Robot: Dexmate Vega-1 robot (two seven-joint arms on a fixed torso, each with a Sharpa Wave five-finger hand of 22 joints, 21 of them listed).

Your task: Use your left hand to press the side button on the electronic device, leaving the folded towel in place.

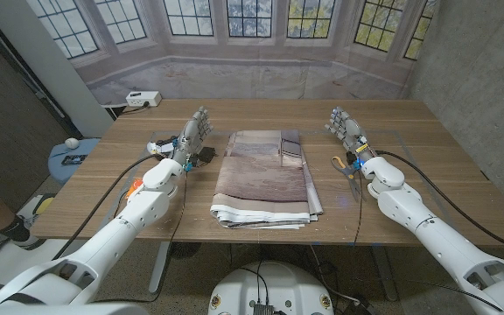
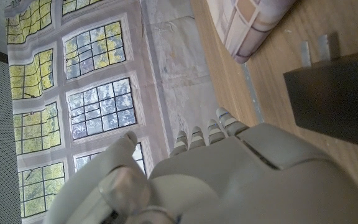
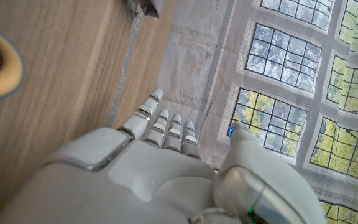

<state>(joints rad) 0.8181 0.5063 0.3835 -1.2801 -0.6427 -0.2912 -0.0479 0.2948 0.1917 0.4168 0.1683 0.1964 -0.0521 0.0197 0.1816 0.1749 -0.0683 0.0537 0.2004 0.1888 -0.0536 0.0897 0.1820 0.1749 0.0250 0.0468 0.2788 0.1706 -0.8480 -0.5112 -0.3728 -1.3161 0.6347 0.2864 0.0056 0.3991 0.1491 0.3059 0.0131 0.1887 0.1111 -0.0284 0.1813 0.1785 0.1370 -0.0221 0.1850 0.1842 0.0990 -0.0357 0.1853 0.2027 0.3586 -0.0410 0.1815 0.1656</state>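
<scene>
We found the left hand point(image 1: 195, 131) standing on its edge with fingers extended and apart, holding nothing, just beside the electronic device point(image 1: 205, 155). The device, a small dark box, lay on the table point(image 1: 103, 188) between that hand and the folded towel point(image 1: 265, 179); in the left wrist view it appeared as a dark block point(image 2: 337, 96) close beside the hand point(image 2: 241, 168), apart from the towel's edge point(image 2: 244, 28). We could not make out the side button. The right hand point(image 1: 346, 129) was likewise spread and unloaded, near yellow-handled scissors point(image 1: 346, 164). We judged the press not yet begun: the next move called for bringing a left fingertip against the device's side without nudging the towel.
</scene>
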